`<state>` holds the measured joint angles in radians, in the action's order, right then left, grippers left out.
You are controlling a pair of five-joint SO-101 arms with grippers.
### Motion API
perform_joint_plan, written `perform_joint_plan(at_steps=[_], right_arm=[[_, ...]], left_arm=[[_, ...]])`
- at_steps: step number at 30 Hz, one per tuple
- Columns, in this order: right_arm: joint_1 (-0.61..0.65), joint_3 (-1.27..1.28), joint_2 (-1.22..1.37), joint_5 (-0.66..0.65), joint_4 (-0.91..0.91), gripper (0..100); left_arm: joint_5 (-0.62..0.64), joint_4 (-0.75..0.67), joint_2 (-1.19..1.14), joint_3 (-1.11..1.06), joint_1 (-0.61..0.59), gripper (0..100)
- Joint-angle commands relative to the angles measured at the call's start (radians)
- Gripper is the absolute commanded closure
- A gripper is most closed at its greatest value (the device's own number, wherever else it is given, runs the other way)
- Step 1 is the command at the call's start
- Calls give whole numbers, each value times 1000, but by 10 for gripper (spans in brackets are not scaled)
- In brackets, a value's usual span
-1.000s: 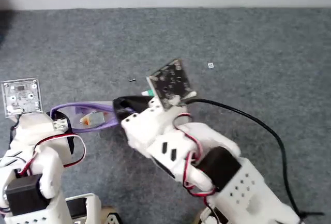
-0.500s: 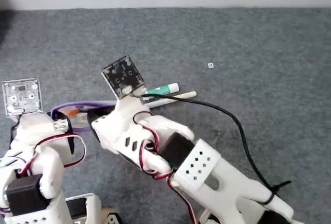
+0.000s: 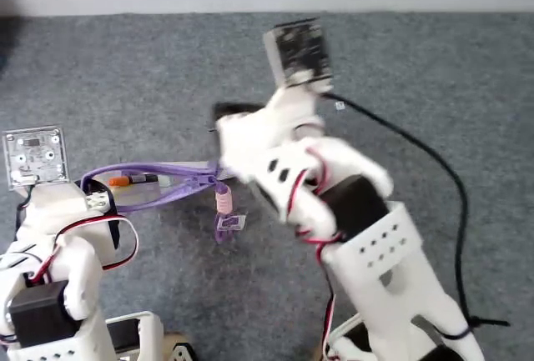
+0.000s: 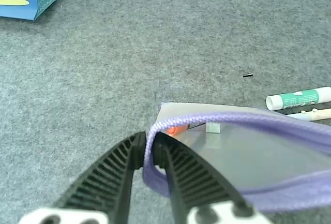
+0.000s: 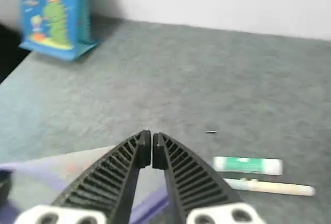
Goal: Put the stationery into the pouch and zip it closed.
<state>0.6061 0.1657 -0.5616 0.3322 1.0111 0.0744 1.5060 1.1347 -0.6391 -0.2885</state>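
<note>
left pincer point(image 4: 150, 142) grips the pouch point(image 4: 248, 154) rim; right pincer point(image 5: 151, 142) is closed, empty. nudged, the glue stick point(image 5: 248, 165), lower right, may roll.

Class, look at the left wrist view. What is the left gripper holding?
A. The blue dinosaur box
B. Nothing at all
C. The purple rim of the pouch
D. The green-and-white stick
C: the left gripper is shut on the purple rim of the pouch, while the green-and-white stick lies loose outside it.
</note>
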Motion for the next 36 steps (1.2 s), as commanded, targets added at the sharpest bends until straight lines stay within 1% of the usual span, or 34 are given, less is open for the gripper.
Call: perform_joint_plan(at_steps=[1, 4, 10, 12, 15, 19, 25, 27, 32, 33, 36], right_arm=[[-111, -49, 25, -72, 18, 967], [-168, -54, 117, -146, 65, 967], [-222, -130, 346, -298, 174, 967], [-232, -189, 429, -379, 225, 967], [-234, -281, 550, -548, 297, 967], [-236, -387, 697, -715, 390, 967], [-236, -502, 915, -867, 435, 960], [-236, -545, 980, -914, 455, 925], [-242, -652, 1115, -997, 458, 747], [-246, -669, 1139, -1022, 458, 734], [-255, -726, 1205, -1080, 458, 756]], left_arm=[[9, 0, -21, -47, 0, 989], [9, 0, -21, -47, 0, 989], [9, 0, -15, -47, 0, 989], [9, 0, -15, -47, 0, 989], [9, 0, -14, -47, 0, 989], [9, 0, -14, -47, 0, 989], [9, 0, -14, -47, 0, 989], [9, 0, -14, -47, 0, 989], [9, 0, -14, -47, -2, 989], [9, 0, -14, -47, -2, 989], [9, 0, -14, -47, -2, 989]])
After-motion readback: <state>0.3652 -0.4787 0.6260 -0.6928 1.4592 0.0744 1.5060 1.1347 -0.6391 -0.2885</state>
